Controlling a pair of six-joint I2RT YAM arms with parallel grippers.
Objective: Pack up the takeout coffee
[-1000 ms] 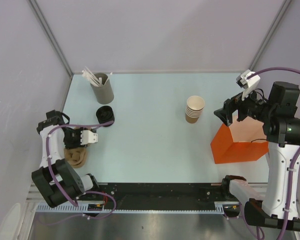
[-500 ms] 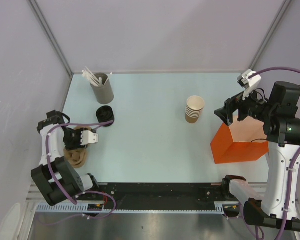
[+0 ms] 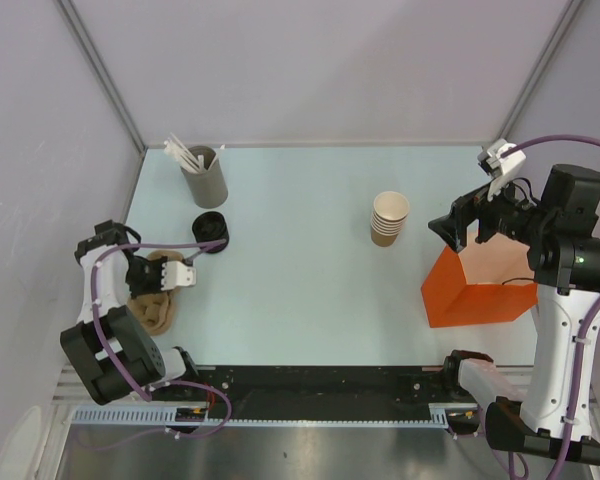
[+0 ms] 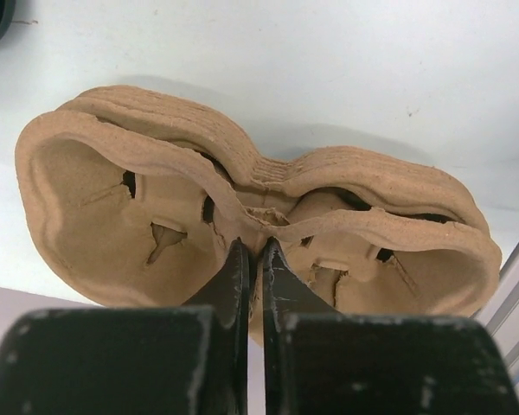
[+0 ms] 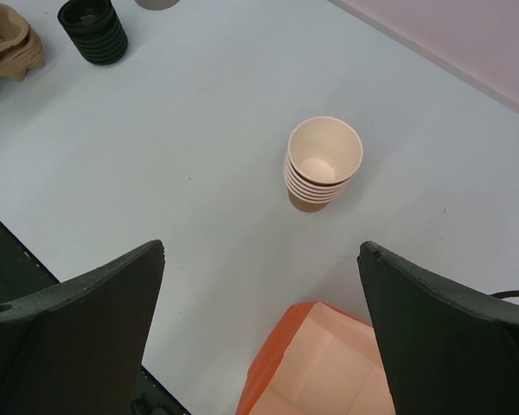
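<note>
pale table [image 3: 300, 290], left jaws pinching cup carrier [image 4: 86, 207]

Left gripper [image 4: 256, 256] sits low at the near left, jaws pressed together; right gripper [image 5: 261, 251] hangs high, jaws spread wide.

Pale blue-white table [image 3: 300, 260], walled on three sides. Standing on it:
- far left, a grey tumbler [image 3: 204, 180] of white sticks [image 3: 183, 153]
- just nearer than that, a stack of black lids [image 3: 211, 230]
- near left edge, a stack of moulded pulp cup carriers [image 3: 152, 314]
- right of centre, a stack of lidless tan cups [image 3: 389, 218]
- right side, an open orange paper bag [image 3: 477, 285]
</note>
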